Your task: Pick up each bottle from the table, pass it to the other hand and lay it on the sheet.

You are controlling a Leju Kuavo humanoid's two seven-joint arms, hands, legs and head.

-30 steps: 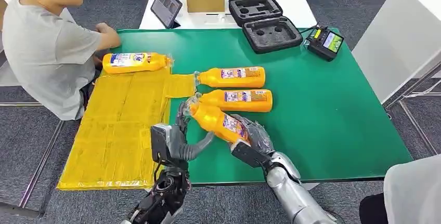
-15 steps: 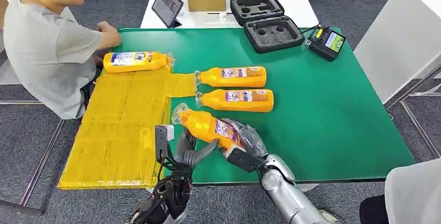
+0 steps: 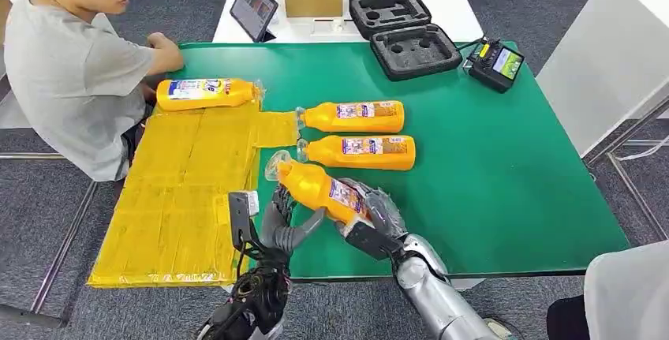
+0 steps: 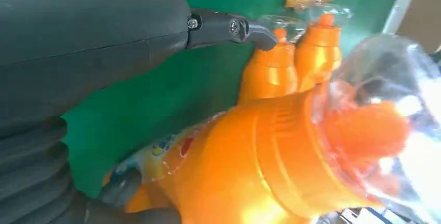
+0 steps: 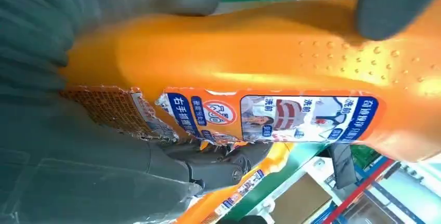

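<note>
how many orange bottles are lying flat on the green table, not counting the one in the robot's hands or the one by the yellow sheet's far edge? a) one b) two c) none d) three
b: two orange bottles lie side by side on the green table, the farther bottle and the nearer bottle, while the held bottle is lifted in the right hand.

Silver, rounded forearm shell on the right arm (image 3: 442, 300), dark grey ribbed cover at the left hand (image 4: 31, 177), small silver screws on a dark finger (image 4: 229, 26).
</note>
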